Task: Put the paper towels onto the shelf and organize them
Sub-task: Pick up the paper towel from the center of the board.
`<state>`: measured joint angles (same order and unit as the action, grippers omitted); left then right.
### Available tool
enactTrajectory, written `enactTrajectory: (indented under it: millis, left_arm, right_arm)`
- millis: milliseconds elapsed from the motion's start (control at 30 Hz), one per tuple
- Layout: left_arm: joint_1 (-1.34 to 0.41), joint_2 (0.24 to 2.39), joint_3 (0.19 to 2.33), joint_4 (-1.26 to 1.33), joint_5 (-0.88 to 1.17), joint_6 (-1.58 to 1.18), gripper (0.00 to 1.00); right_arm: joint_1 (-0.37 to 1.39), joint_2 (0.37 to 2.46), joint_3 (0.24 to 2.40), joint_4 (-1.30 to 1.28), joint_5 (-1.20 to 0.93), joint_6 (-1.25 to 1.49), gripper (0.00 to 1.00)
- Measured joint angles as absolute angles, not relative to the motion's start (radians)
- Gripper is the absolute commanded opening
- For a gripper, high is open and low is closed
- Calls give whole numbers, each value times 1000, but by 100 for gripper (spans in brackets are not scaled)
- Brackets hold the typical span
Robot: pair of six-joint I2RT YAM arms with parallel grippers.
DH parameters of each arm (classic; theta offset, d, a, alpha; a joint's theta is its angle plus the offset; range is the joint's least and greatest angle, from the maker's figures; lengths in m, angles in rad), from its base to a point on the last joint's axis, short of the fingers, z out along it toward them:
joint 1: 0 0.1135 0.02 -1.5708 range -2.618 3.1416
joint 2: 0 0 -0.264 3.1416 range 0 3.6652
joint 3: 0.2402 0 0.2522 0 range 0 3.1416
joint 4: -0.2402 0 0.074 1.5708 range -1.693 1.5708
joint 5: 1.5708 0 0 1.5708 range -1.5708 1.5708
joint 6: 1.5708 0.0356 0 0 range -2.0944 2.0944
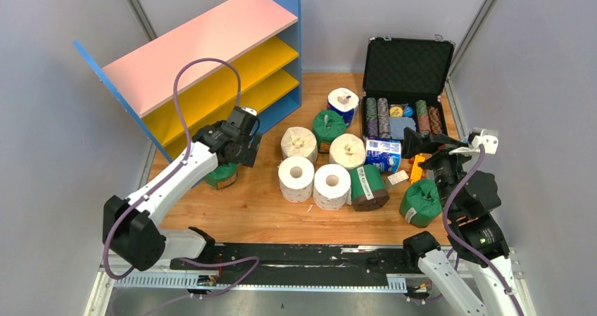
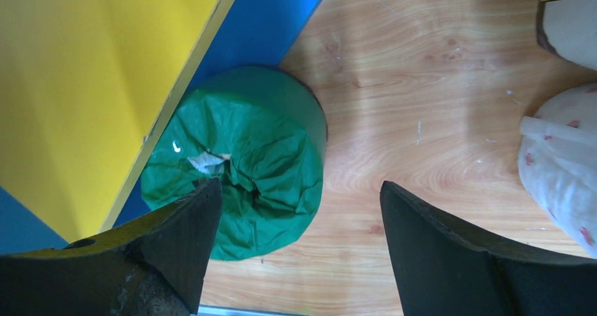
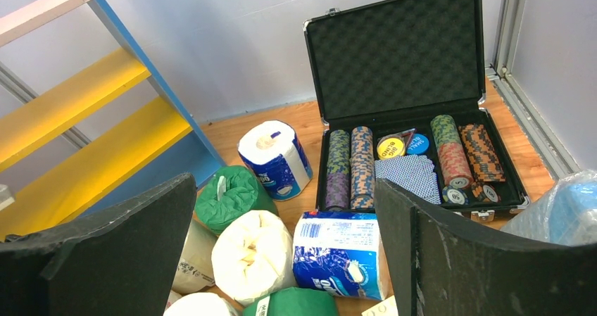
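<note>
Green-wrapped roll [image 2: 246,168] stands seemingly upright, twisted end up, under the spread left gripper [image 2: 299,249]

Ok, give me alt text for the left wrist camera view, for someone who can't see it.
A green-wrapped paper roll stands on the wooden table, against the shelf's blue base, under its yellow board. The left pincer hangs open above it; a white roll shows at right.

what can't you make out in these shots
- Green roll by the shelf: in the top view the left arm covers most of it.
- Same roll in the left wrist view: whether it touches the shelf's blue base cannot be told.
- Chip markings in the case: too small to read.
- Blue-printed pack in the right wrist view: the right claw's finger hides one side.
</note>
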<state>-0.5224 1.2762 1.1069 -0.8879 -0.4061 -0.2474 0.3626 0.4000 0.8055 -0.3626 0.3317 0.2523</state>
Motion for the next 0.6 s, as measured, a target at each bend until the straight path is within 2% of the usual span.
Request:
enactTrajectory:
  millis: [200, 600]
  left_arm:
    - [-522, 1330, 1069, -848, -416, -219, 82]
    - [-529, 1395, 1036, -816, -484, -256, 80]
  right_arm:
    - [362, 410, 805, -363, 334, 252, 100]
    - [361, 412, 805, -363, 338, 252, 100]
